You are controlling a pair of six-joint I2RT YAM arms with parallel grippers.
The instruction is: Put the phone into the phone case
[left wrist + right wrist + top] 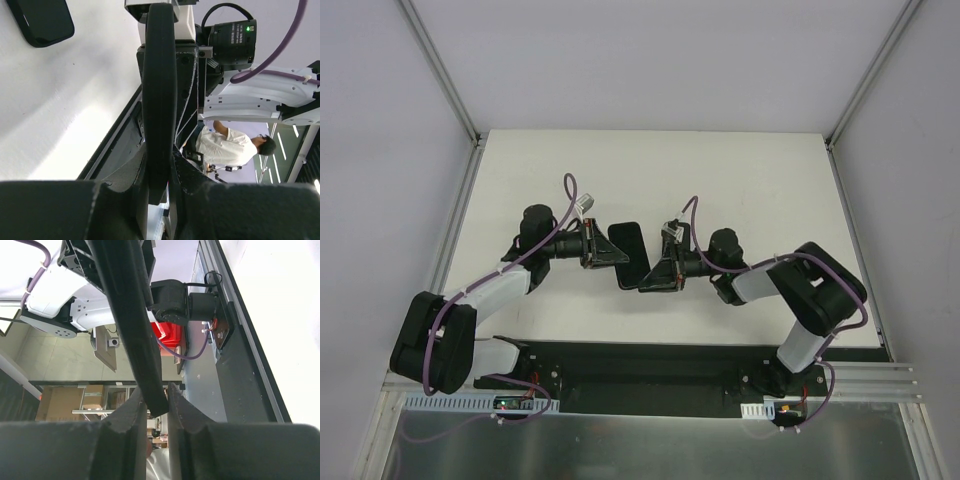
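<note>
Left tool (160,187) pinching phone case (160,90), held flat above mid-worktop. Phone (628,240) flat on white worktop (750,190), close by. Right tool (157,410) straddles the case's right end, contact unclear. Pale walls (650,60) around; person in white shirt (225,145) in the room beyond.

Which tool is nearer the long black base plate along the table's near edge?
Right. The right tool is over the white tabletop a short way beyond the long black base plate; the left tool is farther back and to its left.

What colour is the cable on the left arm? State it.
Purple; the cable shows best in the top external view.
</note>
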